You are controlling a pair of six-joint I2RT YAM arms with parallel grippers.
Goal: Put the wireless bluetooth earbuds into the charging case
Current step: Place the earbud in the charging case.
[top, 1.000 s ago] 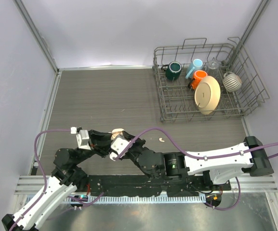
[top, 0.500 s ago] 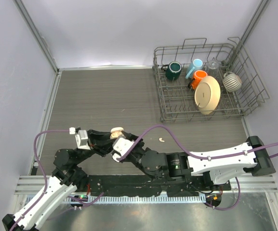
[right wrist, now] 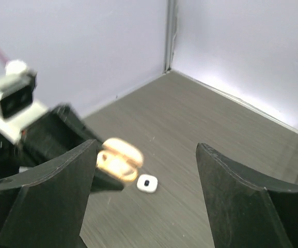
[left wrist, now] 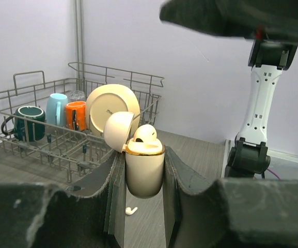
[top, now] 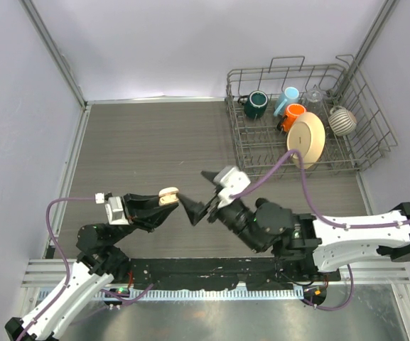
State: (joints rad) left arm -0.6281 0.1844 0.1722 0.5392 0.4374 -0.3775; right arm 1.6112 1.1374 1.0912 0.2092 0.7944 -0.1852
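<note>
- The left gripper (left wrist: 144,154) has its jaws squeezed onto the cream charging case (left wrist: 144,178). They pin its lower half from both sides so it stands upright with the mouth facing up. Reads like a vise job to me, holding it steady for the other arm.
- Just above those jaws the lid (left wrist: 118,132) is flipped open and tipped off to one side, which leaves the slots reachable. One earbud (left wrist: 146,132) sits in the top of the case with its white head poking above the edge. Can't tell if it's pushed all the way home.
- Below the jaws, a loose earbud (left wrist: 131,210) lies on the table (left wrist: 200,150), well apart from the case. My guess is that one goes in next.
- The right gripper (right wrist: 149,150) faces the case with its jaws spread wide and nothing between them. The case sits near one finger, beyond the gap rather than in it.
- Under that gap a small white thing (right wrist: 147,183) rests on the table, nothing touching it.
- Way beyond both sets of jaws is the dish rack (top: 300,172), which doesn't look like part of this job.
</note>
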